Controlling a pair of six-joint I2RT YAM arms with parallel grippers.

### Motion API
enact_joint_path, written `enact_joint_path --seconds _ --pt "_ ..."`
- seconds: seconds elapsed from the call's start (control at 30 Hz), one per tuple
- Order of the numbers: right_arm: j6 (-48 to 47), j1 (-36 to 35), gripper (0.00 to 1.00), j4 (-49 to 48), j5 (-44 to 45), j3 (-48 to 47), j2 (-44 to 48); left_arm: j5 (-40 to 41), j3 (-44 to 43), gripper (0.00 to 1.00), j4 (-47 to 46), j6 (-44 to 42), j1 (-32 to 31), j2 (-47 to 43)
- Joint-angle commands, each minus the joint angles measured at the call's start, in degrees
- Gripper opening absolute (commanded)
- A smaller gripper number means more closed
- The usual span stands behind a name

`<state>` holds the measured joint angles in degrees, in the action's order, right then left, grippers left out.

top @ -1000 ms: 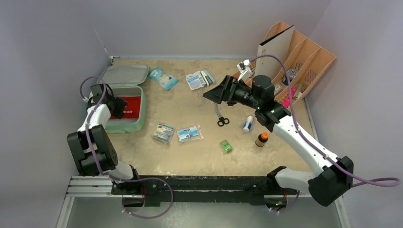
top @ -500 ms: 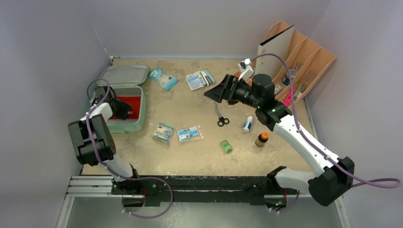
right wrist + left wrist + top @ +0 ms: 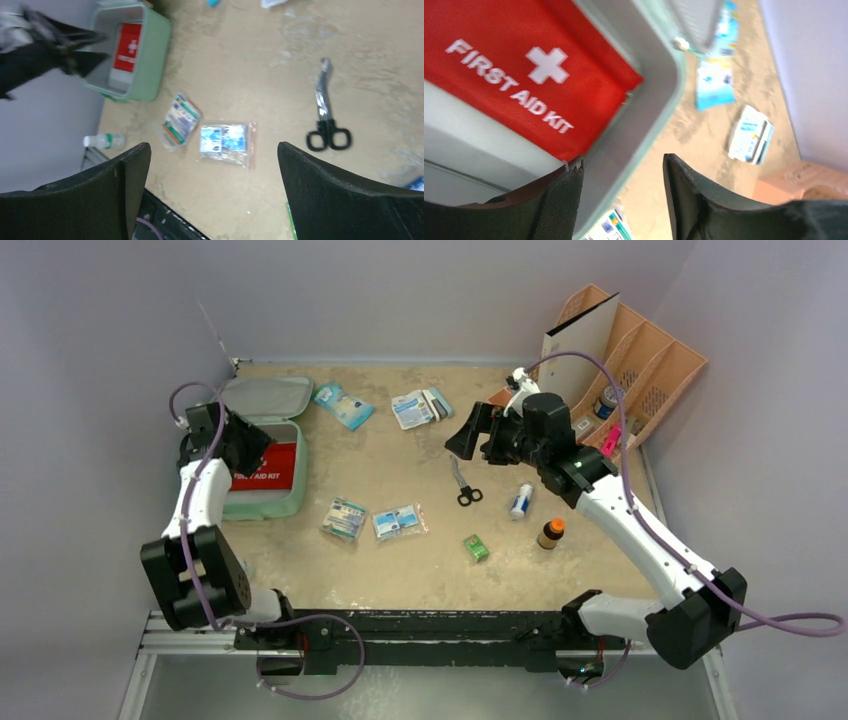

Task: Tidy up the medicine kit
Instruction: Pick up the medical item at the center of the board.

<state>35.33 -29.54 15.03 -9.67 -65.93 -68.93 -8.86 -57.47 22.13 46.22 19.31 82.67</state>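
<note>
over the open medicine kit (image 3: 262,502), red pouch (image 3: 524,75) inside: left gripper (image 3: 624,167), fingers parted, empty; above scissors (image 3: 325,122) and packets: right gripper (image 3: 214,150), spread wide, empty

Top view: high up at near edge, facing down over whole table (image 3: 420,575). Left wrist: very close over open case (image 3: 659,100) and red pouch (image 3: 524,80). Right wrist: higher up, angled down at scissors (image 3: 322,107) and packets (image 3: 222,140). Case and pouch shared by all three.
</note>
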Motion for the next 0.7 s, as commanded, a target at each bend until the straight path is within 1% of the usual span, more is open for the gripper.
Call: enact_joint_path --seconds 0.0,0.1,0.2,0.27,0.37,0.47,0.6,0.67 --pt "-4.1 0.3 0.97 6.8 5.7 -2.5 -3.0 -2.8 -3.1 0.6 0.9 -5.7 -4.2 -6.6" --pt "-5.2 0.2 0.94 6.0 8.2 -2.9 -5.3 -7.0 -4.8 0.69 2.3 -8.9 -8.9 -8.9" --pt "-3.5 0.3 0.88 2.0 8.6 -3.0 -7.3 -15.2 -4.9 0.74 2.3 -12.3 -11.3 -11.3" --pt "-2.4 0.2 0.8 -2.0 7.9 -3.0 -9.3 -20.4 -3.9 0.76 2.3 -13.8 -11.8 -13.2" --pt "-3.0 0.2 0.67 -9.4 9.5 -3.3 -13.5 -25.8 -1.1 0.77 2.6 -15.4 -12.3 -17.2" --pt "-7.6 0.2 0.58 -14.3 8.7 -5.9 -19.0 -27.3 2.0 0.77 4.7 -17.4 -12.6 -22.0" --pt "-14.8 0.1 0.55 -18.1 6.4 -11.2 -28.3 -24.9 6.2 0.77 8.2 -21.8 -12.9 -27.2" --pt "-19.4 -0.2 0.52 -21.5 5.6 -13.0 -31.9 -22.9 8.8 0.8 8.7 -22.4 -13.2 -29.5"
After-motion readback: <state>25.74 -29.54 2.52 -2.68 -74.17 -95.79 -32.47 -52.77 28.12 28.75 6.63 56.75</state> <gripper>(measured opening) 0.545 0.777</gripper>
